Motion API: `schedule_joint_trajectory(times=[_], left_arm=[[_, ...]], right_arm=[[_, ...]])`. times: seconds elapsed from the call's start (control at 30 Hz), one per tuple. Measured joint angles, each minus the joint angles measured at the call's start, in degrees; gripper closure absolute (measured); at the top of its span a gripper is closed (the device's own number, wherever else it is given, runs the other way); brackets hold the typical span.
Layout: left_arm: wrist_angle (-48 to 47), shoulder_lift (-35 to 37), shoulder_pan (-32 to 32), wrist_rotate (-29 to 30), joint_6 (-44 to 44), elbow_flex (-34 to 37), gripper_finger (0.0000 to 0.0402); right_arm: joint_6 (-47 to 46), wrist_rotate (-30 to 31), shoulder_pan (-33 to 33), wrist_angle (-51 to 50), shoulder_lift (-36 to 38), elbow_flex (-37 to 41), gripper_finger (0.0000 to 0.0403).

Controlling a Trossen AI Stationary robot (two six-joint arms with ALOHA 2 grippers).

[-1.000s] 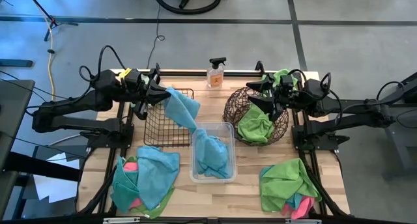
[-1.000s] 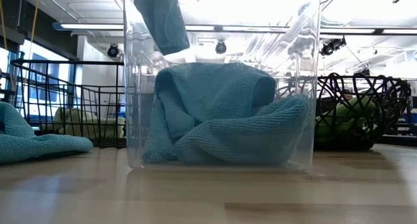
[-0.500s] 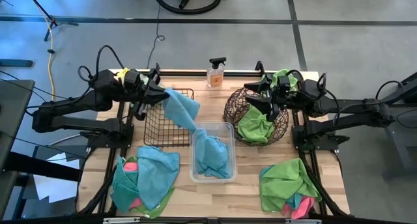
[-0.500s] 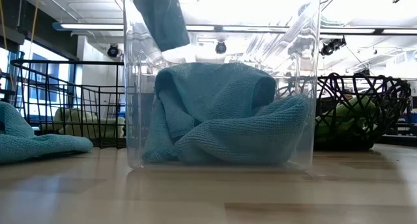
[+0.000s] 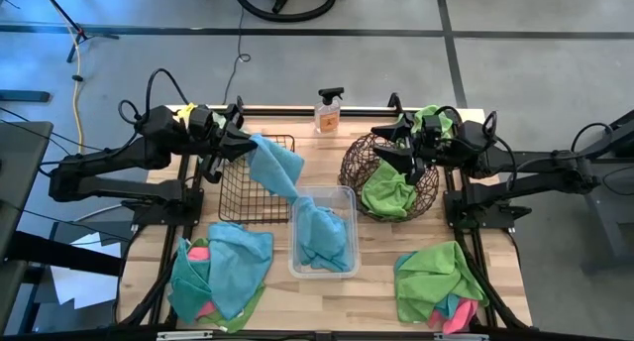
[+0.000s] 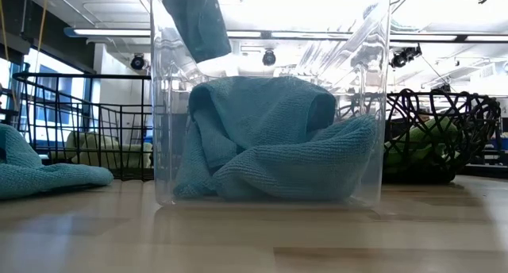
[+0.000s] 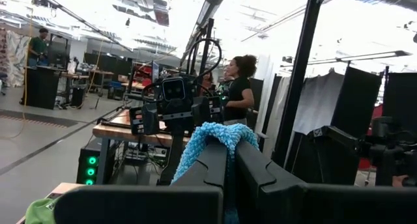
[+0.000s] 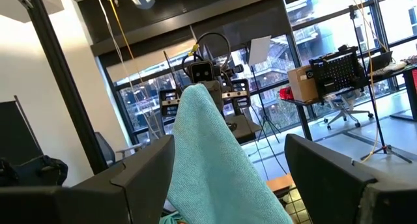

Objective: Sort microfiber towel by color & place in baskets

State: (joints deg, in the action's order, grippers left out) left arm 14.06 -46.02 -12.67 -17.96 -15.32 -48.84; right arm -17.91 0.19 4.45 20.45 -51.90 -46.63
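My left gripper (image 5: 246,141) is shut on a teal-blue microfiber towel (image 5: 277,169) above the black wire basket (image 5: 243,187), near its far rim. The towel slants down toward the clear plastic tub (image 5: 346,197), which holds more teal towels (image 6: 270,138). My right gripper (image 5: 389,148) hovers open over the round dark-brown woven basket (image 5: 355,168), touching nothing; lime green towels (image 5: 388,192) lie inside it. In the right wrist view its fingers stand wide apart, with the held teal towel (image 8: 215,159) seen between them farther off. My left gripper pinches a bunched upper end of the teal towel (image 7: 218,136) between its two fingers, which reach in about level from the table's left. The towel is lifted clear and hangs slack below them; its lower end (image 6: 198,35) dangles at the tub's far left corner, above the towels inside.
A mixed pile of teal, pink and green towels (image 5: 220,272) lies at the near left, and a mostly green pile (image 5: 436,286) at the near right. A clear spray bottle (image 5: 328,113) stands at the far edge between the arms. People stand in the room beyond (image 7: 238,87).
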Motion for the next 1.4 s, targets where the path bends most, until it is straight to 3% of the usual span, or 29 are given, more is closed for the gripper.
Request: schedule_joint_trajectory(times=[0.87,1.4], left_arm=[[3.0,-0.5,0.1,-2.8,-1.7,0.0,0.0401],[3.9,-2.6,3.8,-2.3,-0.6,0.0,0.0401]], right_arm=[[0.0,0.0,0.0,0.0,0.0,0.0,0.0116],[0.0,0.0,0.0,0.0,0.0,0.0,0.0116]])
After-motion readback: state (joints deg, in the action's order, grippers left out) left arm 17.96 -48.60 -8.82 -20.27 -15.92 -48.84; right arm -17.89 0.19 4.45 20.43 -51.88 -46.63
